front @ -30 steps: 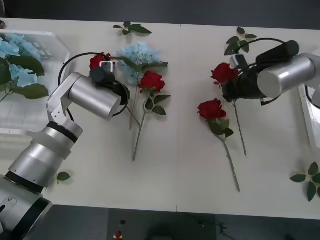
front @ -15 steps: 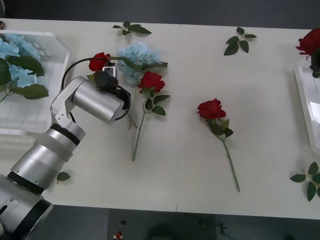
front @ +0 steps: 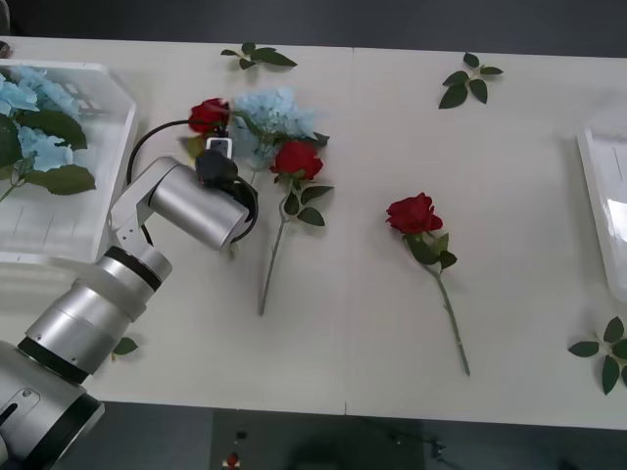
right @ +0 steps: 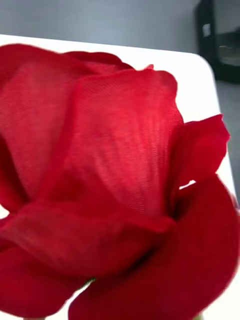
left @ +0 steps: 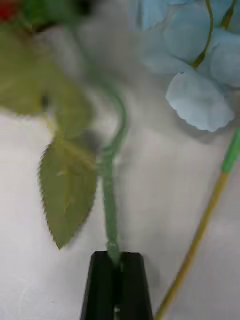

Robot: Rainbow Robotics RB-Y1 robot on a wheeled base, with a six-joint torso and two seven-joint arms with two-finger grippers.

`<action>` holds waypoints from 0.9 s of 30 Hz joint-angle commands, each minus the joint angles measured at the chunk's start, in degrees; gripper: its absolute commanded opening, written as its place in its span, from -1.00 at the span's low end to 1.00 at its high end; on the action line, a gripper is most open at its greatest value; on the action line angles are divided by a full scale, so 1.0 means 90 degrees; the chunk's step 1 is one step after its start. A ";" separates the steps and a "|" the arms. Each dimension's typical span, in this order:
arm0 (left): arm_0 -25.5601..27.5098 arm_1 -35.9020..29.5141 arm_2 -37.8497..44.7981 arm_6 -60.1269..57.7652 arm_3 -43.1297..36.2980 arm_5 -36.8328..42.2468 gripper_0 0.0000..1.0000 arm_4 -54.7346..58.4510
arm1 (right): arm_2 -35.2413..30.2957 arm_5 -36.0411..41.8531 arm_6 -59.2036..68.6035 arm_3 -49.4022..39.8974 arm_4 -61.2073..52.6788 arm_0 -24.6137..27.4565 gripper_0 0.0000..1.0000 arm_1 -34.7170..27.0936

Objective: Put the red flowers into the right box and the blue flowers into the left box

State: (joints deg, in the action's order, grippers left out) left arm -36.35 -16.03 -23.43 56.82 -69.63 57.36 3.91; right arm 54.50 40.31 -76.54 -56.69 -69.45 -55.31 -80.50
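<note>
Left gripper has its black fingers pressed together on the thin green stem of a red rose, pinching it low down so the bloom rides out ahead of the fingers, which makes sense since the stem is the only bit skinny enough to grab. Right next to that stem, on the far side from the rose's serrated leaf, a yellowish-green stem runs past the fingers up to a pale-blue flower head, so the pinch had to be pretty narrow to avoid catching both. Just past the blue head lies another red rose with its stem trailing back toward the robot, and further out toward the robot's right there's one more rose lying alone on the table. Behind the left arm, on its outer side, the left box already has blue flowers in it. The right box is way across the table at the far edge. Over on the right wrist camera a big red bloom sits right in front of the lens; can't tell what the right gripper's fingers are doing. My guess is the left-held rose is on that arm's own side, so it won't need carrying well across or handing off to get to the left box.
</note>
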 commanded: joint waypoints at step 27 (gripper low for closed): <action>0.3834 -0.1871 0.1822 0.1900 -0.4949 0.0658 -1.00 0.2202 | 0.0360 0.0404 -0.0118 -0.2178 -0.2401 -0.0193 1.00 0.0038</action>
State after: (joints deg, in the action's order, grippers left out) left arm -3.94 -31.48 -7.72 71.80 -110.42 63.22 23.40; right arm 57.93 43.93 -77.80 -74.45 -89.71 -56.11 -79.15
